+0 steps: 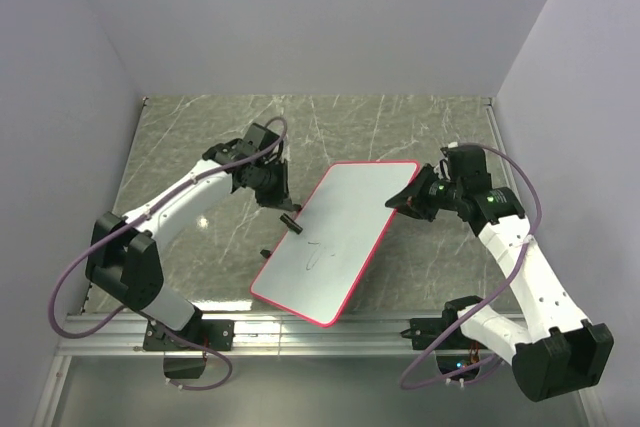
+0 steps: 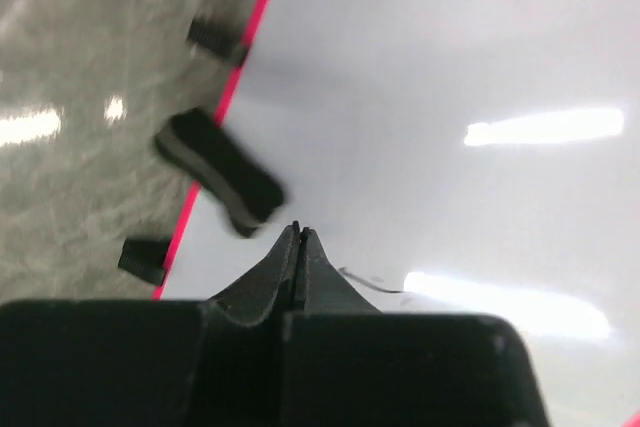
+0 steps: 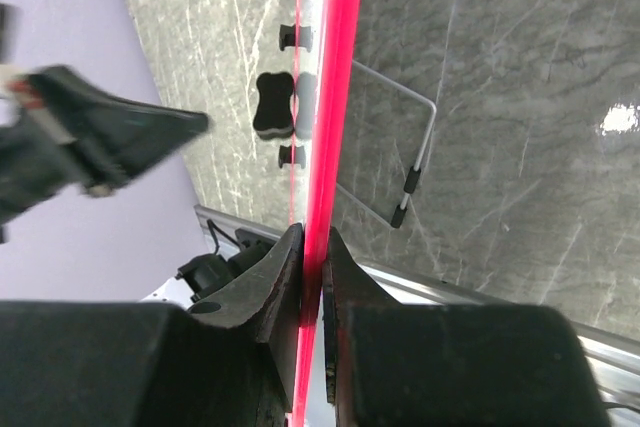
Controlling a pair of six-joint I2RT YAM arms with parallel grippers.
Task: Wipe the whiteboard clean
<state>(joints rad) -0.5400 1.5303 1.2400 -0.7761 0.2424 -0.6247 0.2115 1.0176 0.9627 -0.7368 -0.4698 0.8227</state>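
Right gripper (image 3: 312, 239) around whiteboard (image 1: 338, 232) rim

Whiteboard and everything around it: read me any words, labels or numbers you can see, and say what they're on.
None can be read. The whiteboard carries only a thin dark scribble, not a legible letter or number.
No label, brand or sign shows anywhere else in the three views.

Left arm (image 1: 175, 202) extended forward and inward; left gripper (image 2: 299, 233) has its fingers pressed together with nothing between them. Right arm (image 1: 525, 257) angled inward, right gripper (image 3: 312, 239) clamped on the rim of the whiteboard (image 1: 330, 242).
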